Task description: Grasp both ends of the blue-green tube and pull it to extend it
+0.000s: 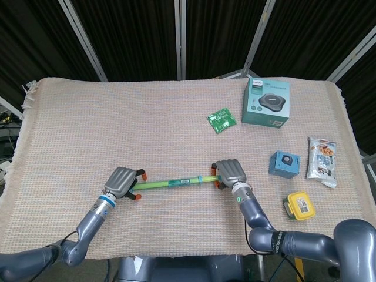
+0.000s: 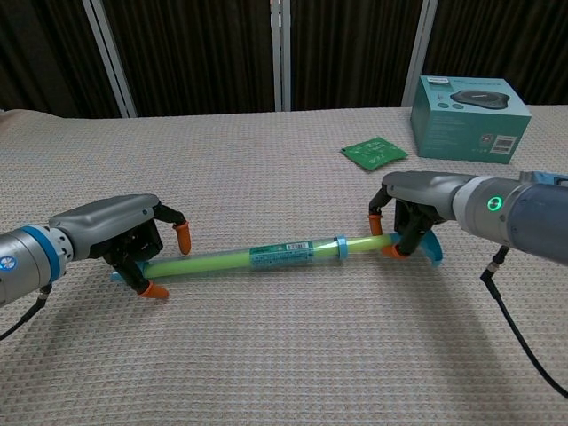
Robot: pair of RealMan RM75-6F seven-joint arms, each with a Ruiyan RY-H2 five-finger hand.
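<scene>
1. The blue-green tube (image 2: 266, 258) is laid flat on the woven cloth (image 1: 147, 129): a slim green shaft with a blue collar.
2. Its right end is pinched by the right hand (image 2: 404, 222).
3. Its left tip is hidden within the left hand (image 2: 133, 244), whose fingers are spread around it; contact cannot be judged.

One green tube (image 1: 170, 183) with blue ends. Two grey hands: left hand (image 1: 121, 183), right hand (image 1: 230, 173). One teal box (image 1: 267, 101) with a picture on top, one small blue box (image 1: 284, 164), one small green packet (image 1: 221, 119), one snack bag (image 1: 322, 161), one yellow lidded container (image 1: 299, 205). One woven cloth (image 1: 117, 123) over one table.
</scene>
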